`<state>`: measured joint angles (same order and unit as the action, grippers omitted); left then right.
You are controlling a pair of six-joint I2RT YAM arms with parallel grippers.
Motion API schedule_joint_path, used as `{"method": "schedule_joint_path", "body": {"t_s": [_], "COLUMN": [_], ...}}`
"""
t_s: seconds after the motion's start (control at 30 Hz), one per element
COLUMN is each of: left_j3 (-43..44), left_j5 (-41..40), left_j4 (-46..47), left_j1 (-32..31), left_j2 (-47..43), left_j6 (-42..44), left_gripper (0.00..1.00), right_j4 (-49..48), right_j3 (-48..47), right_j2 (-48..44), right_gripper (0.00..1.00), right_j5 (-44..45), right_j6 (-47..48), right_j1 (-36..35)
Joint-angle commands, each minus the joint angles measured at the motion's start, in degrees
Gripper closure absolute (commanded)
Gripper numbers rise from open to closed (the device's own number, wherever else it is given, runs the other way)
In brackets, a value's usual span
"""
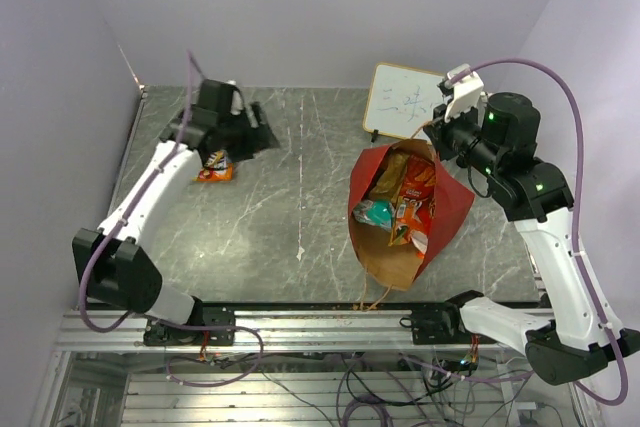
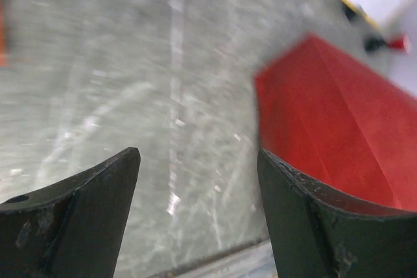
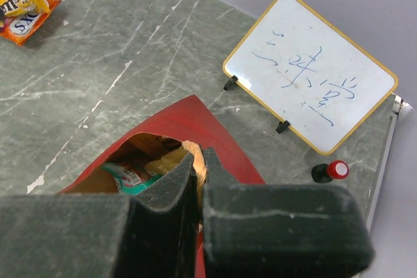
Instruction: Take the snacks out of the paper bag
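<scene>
The paper bag [image 1: 448, 209], red outside and brown inside, lies open on the table's right half. Inside it show a red chip bag [image 1: 414, 199], a teal pack [image 1: 377, 212] and a tan packet [image 1: 392, 169]. My right gripper [image 1: 438, 139] is at the bag's far rim, shut on its twisted cord handle [image 3: 203, 166]. The bag's mouth [image 3: 140, 161] shows below those fingers. A yellow and an orange snack pack [image 1: 214, 166] lie on the table at the far left, also in the right wrist view [image 3: 23, 8]. My left gripper [image 1: 262, 139] is open and empty, just right of those packs. The bag's red side [image 2: 332, 135] shows in the left wrist view, beyond my left gripper [image 2: 199, 157].
A small whiteboard [image 1: 403, 99] stands at the back right, behind the bag. A black marker with a red cap [image 3: 331, 171] stands beside it. Purple walls close the table at the back and sides. A metal rail [image 1: 320, 322] runs along the near edge.
</scene>
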<state>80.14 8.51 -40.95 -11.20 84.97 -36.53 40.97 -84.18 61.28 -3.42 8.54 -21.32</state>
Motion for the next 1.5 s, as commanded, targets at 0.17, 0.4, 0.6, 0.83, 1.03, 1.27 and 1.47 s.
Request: {"method": "schedule_joint_path", "body": {"t_s": [0.17, 0.4, 0.6, 0.83, 1.03, 1.27, 1.47], "left_j3": [-1.2, -1.8, 3.8, 5.1, 7.4, 5.9, 2.8], "left_j5": [-2.7, -5.0, -1.6, -9.8, -12.4, -18.2, -21.1], "left_j4": [13.5, 23.4, 21.6, 20.6, 20.4, 24.7, 28.9], "left_j1": [-30.2, -49.9, -56.2, -58.3, -58.6, -58.5, -57.5], "left_j2": [-8.3, -5.8, 4.7, 12.7, 19.0, 22.5, 23.0], "left_j6": [5.0, 19.7, 41.1, 58.4, 60.5, 60.0, 58.3], "left_gripper": [0.17, 0.15, 0.16, 0.16, 0.16, 0.15, 0.13], "right_j4": [-7.0, -7.0, -6.6, -6.5, -6.0, -5.6, -5.6], "right_j3": [-1.7, -1.1, -0.6, -1.1, -1.7, -2.9, -3.3], "right_j2": [-0.1, -0.9, -2.0, -2.6, -2.6, -2.1, -1.9], "right_gripper": [1.00, 1.00, 1.00, 1.00, 1.00, 1.00, 1.00], "right_j5": [-1.9, -1.5, -0.6, 0.3, 0.7, 0.7, 0.4], "right_j6": [-2.6, -2.9, -3.0, -3.2, -2.8, -2.4, -2.4], "right_j1": [0.1, 0.1, 0.1, 0.1, 0.1, 0.1, 0.1]}}
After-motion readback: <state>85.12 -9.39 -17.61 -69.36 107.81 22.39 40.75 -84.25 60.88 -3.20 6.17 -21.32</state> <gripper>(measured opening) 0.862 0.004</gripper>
